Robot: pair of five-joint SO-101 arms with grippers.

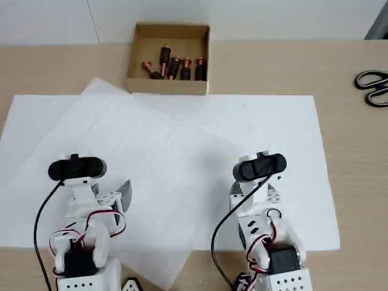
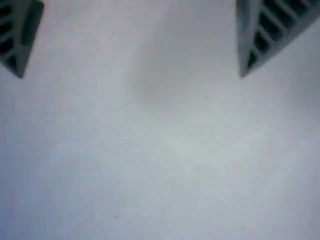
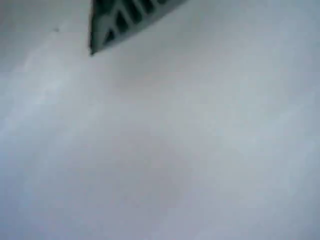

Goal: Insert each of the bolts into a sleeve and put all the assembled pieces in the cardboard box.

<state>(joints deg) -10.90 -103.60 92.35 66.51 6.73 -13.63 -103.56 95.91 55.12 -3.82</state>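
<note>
Left gripper (image 2: 131, 74) hangs released over loose white paper sheets (image 1: 182, 145). Copper-coloured bolts (image 1: 146, 64) in black sleeves (image 1: 165, 57) lie in the brown cardboard box (image 1: 167, 86), seemingly all. Right gripper (image 1: 242, 188): cannot tell its state. A low sweep could snag paper, shoving the box.

Place: robotics lab bench, it seems.
Worktop: pale wooden worktop (image 1: 339, 66), white wall (image 1: 242, 12) behind.
Cover: white paper sheets (image 1: 182, 151) under the right claw (image 1: 237, 190).
Tools: scissors (image 1: 373, 88) well off to its right.
</note>
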